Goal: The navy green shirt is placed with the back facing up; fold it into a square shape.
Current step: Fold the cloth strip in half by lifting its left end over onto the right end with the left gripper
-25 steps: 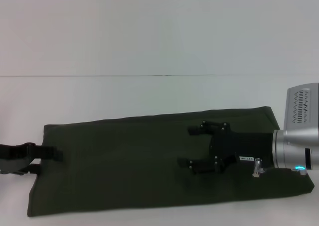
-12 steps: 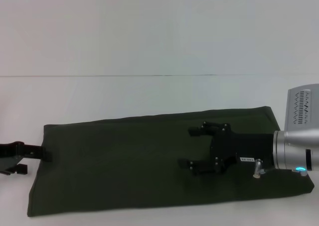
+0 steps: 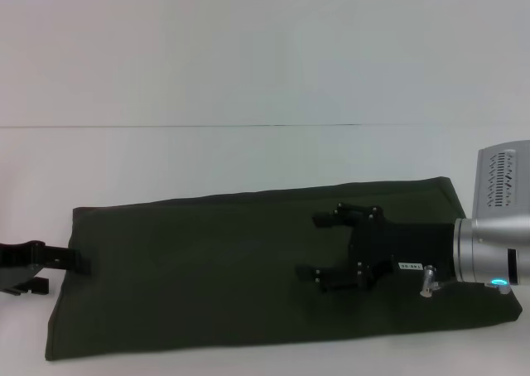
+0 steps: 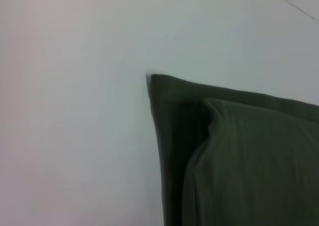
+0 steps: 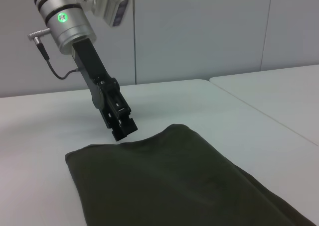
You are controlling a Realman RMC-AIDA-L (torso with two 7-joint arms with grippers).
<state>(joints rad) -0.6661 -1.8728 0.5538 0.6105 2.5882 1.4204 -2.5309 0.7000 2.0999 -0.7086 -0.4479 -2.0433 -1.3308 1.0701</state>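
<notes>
Head view: left gripper [image 3: 58,270] at shirt's [image 3: 207,277] edge.

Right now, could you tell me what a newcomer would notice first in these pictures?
The navy green shirt, folded into a long band across the white table. The right gripper hangs open over its middle, and the left gripper sits at its left end.

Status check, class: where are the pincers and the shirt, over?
Right pincer open, over shirt. Left pincer at shirt's left edge. Shirt a long flat strip on table. Nothing in the way.
</notes>
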